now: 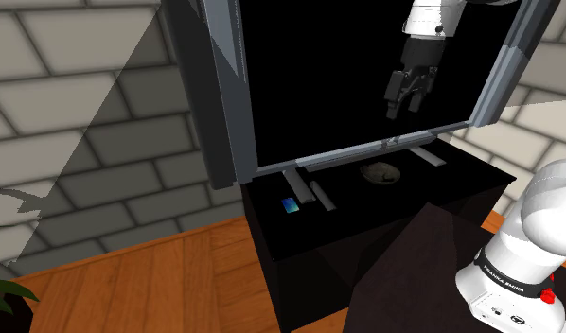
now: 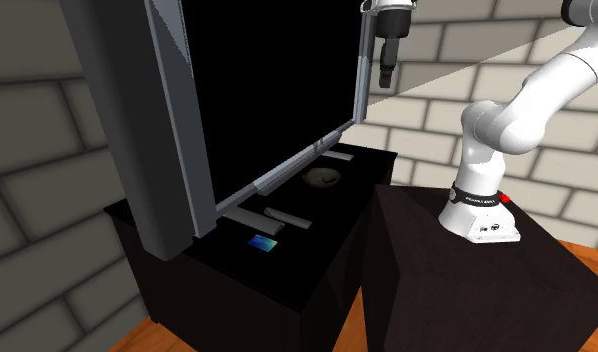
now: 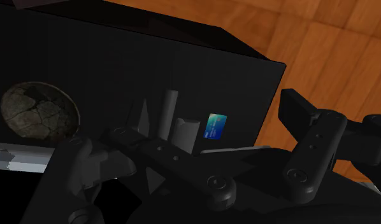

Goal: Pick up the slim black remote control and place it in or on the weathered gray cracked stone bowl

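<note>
The slim remote (image 1: 321, 194) (image 2: 287, 217) (image 3: 168, 109) is drawn grey and lies flat on the black cabinet top, in front of the big screen. The cracked grey stone bowl (image 1: 380, 173) (image 2: 322, 178) (image 3: 39, 109) sits on the same top, further toward the shoulder view's right. My gripper (image 1: 407, 96) (image 2: 387, 72) (image 3: 192, 162) hangs high above the cabinet in front of the screen, roughly over the bowl. Its fingers stand apart with nothing between them.
A large dark screen (image 1: 347, 66) leans over the cabinet (image 1: 433, 194) on flat grey feet (image 1: 295, 182). A small blue card (image 1: 290, 205) (image 3: 216, 125) lies near the remote. Wooden floor (image 1: 158, 274) and brick walls surround the cabinet. My stand (image 2: 467, 270) is beside it.
</note>
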